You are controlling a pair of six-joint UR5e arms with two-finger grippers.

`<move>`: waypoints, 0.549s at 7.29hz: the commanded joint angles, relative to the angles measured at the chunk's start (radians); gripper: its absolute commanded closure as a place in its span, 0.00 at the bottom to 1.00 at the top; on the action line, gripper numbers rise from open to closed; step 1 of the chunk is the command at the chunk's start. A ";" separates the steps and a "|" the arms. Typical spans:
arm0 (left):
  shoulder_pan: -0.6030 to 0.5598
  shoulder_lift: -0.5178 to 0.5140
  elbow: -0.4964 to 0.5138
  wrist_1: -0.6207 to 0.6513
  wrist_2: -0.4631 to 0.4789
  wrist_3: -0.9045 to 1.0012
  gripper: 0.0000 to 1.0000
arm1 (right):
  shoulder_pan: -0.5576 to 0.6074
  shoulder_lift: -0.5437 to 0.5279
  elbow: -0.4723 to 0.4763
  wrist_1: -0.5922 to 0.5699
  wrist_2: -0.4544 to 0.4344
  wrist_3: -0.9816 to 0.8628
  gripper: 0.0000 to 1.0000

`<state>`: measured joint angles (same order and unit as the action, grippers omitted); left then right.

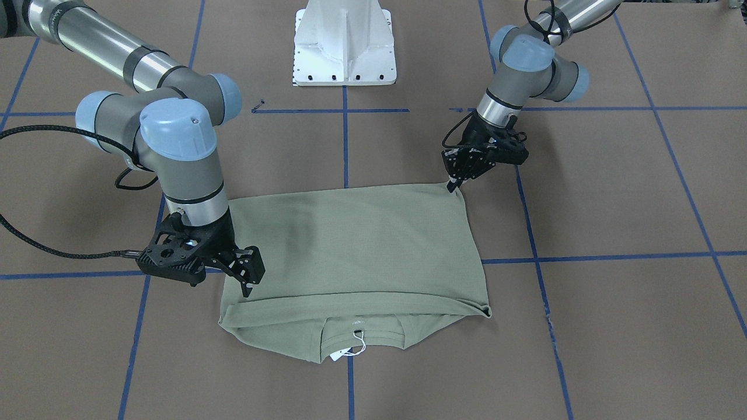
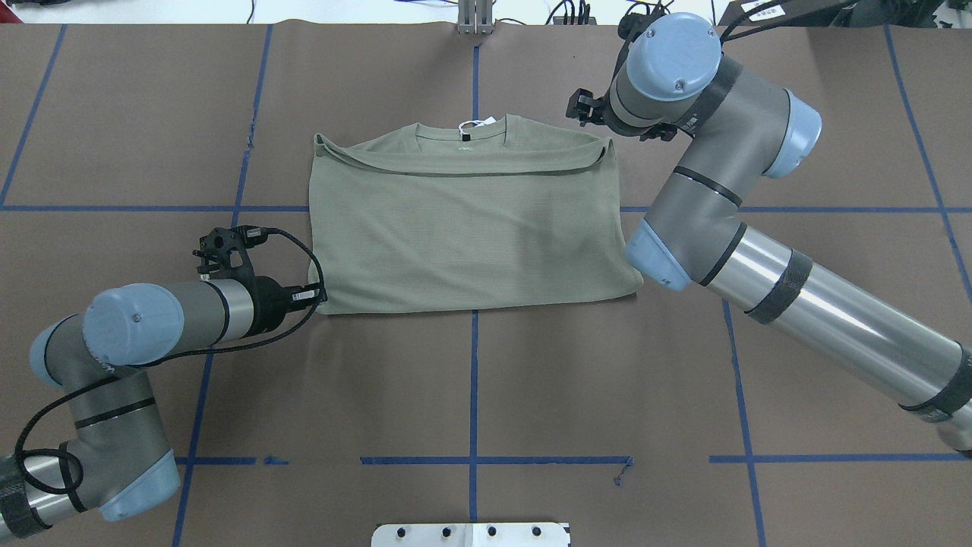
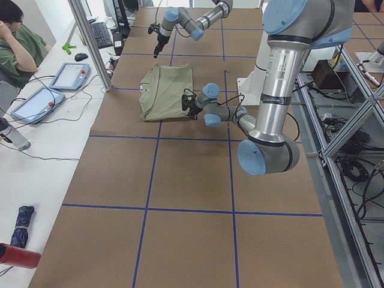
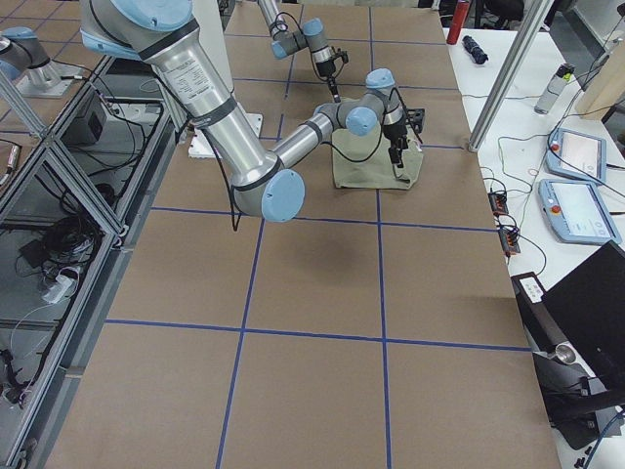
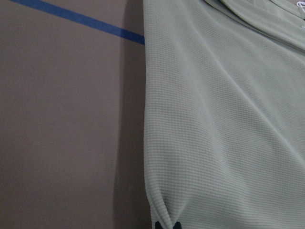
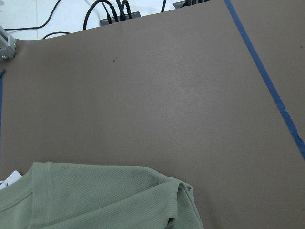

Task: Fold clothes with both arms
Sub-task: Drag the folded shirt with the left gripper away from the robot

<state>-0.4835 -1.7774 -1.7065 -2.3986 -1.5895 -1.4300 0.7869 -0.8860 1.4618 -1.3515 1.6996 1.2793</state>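
Observation:
The sage-green shirt (image 1: 362,251) lies flat on the brown table, its hem half folded up over the chest. The round neck and white hang tag (image 1: 350,350) point away from the robot's base. My left gripper (image 1: 452,186) is shut on the shirt's near corner, low on the table. The left wrist view shows that corner (image 5: 164,217) puckered between the black fingertips. My right gripper (image 1: 248,286) hovers over the far end of the fold (image 2: 600,156) by the shoulder. It looks open and holds nothing. The right wrist view shows only the shoulder (image 6: 95,200), no fingers.
The white pedestal base (image 1: 344,46) stands behind the shirt on the robot's side. Blue tape lines (image 2: 474,380) grid the brown table cover. A person (image 3: 18,42) sits at a side table with tablets (image 3: 69,75). Cables (image 6: 112,12) run past the far edge.

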 commanded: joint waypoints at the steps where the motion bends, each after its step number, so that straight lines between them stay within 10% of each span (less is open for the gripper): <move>1: -0.102 0.035 0.011 -0.004 -0.003 0.205 1.00 | 0.000 -0.001 0.000 0.000 0.000 0.000 0.00; 4: -0.358 -0.038 0.201 -0.001 -0.013 0.477 1.00 | -0.003 -0.002 0.000 0.000 -0.002 0.008 0.00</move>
<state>-0.7301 -1.7668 -1.5984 -2.4021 -1.5997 -1.0684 0.7853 -0.8878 1.4619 -1.3514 1.6984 1.2823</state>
